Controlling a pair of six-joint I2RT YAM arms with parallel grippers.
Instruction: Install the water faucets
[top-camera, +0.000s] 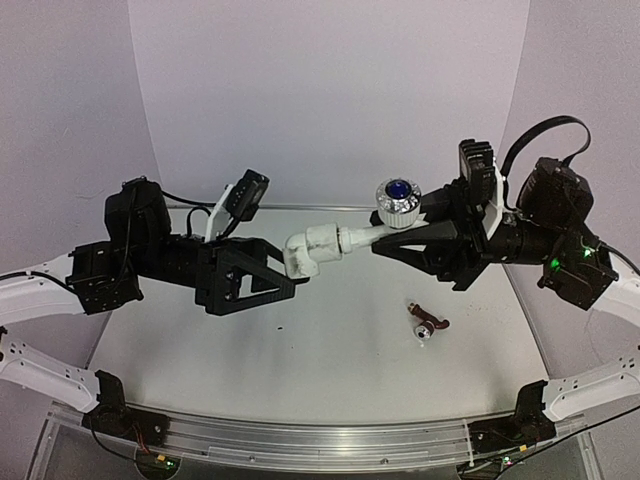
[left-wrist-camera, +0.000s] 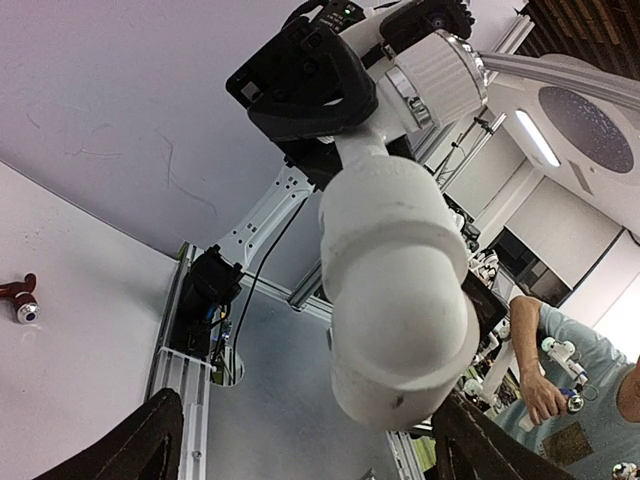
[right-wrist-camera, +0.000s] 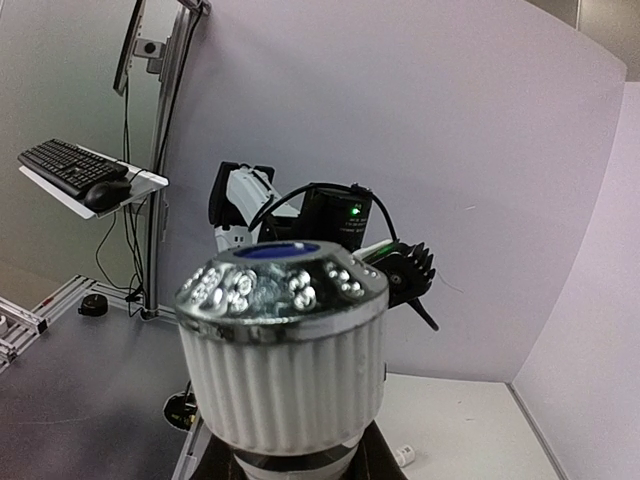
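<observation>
- one claw, the right gripper (top-camera: 388, 243), is clenched on the water faucet (top-camera: 397, 205), its black fingers pinching the white body just under the knob.
- the knob (right-wrist-camera: 285, 350) faces up, ribbed white sides, silvery studded rim, blue centre; it fills the lower middle of the right wrist view.
- from that grip the faucet's stem runs roughly level toward the left arm and meets a white elbow fitting (top-camera: 303, 252), end to end.
- the left gripper (top-camera: 292, 270) is released, its jaws spread wide with the elbow fitting between them.
- in the left wrist view there is a clear gap between the fitting (left-wrist-camera: 400, 300) and one of the fingers (left-wrist-camera: 140, 445); the other finger sits close against it and may be touching, though it is too near the lens to be sure.
- faucet and fitting hang in mid-air between the two arms, above the table (top-camera: 300, 370).
- on the table, nearer the right arm, lies a small reddish-brown part with a silvery end (top-camera: 428, 325), well apart from both claws.
</observation>
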